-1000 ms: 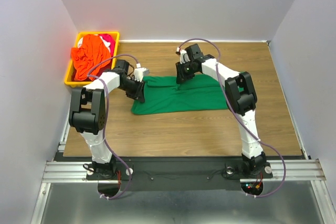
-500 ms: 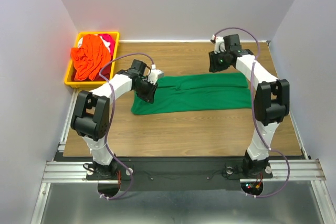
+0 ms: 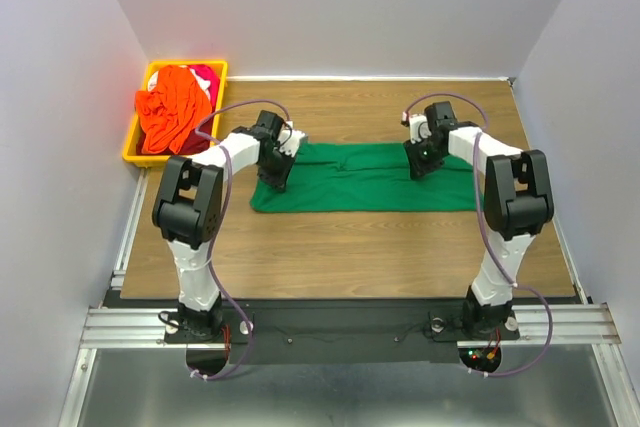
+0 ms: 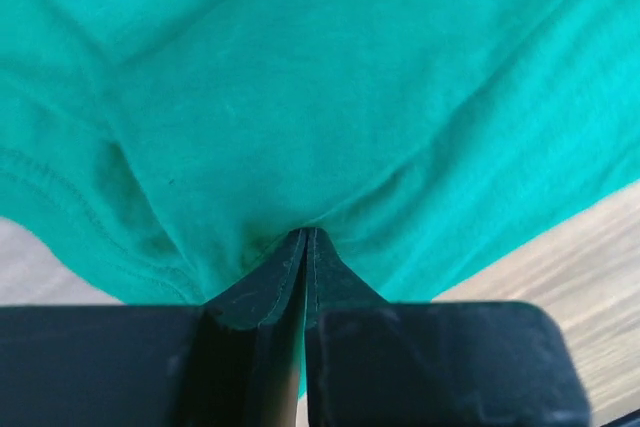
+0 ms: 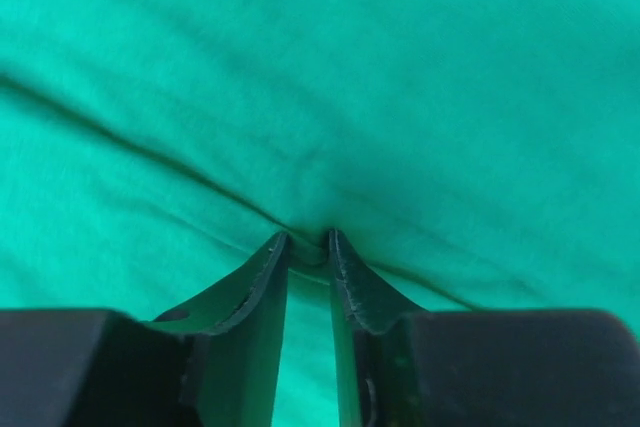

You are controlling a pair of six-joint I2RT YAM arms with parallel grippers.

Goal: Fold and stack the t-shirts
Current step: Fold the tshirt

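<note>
The dark green t-shirt [image 3: 350, 182] lies as a long flat band across the middle of the wooden table [image 3: 350, 252]. My left gripper [image 3: 277, 173] is down on its left end. In the left wrist view that gripper [image 4: 303, 233] is shut on a thin pinch of the green cloth [image 4: 330, 97]. My right gripper [image 3: 421, 163] presses on the band right of its middle. Its jaws [image 5: 308, 240] are part open around a small raised fold of the green cloth [image 5: 350, 77]. The orange t-shirt [image 3: 170, 112] and a bit of the red-pink one [image 3: 206, 74] lie crumpled in the bin.
The yellow-orange plastic bin [image 3: 145, 158] stands at the table's far left corner, close to the left arm's elbow. White walls close in the table on the left, back and right. Bare wood [image 4: 570, 247] shows beside the shirt's edge.
The right gripper swung far right and drew the green shirt out longer, then came down onto the cloth. The left gripper shifted a little right along the shirt's left end.
</note>
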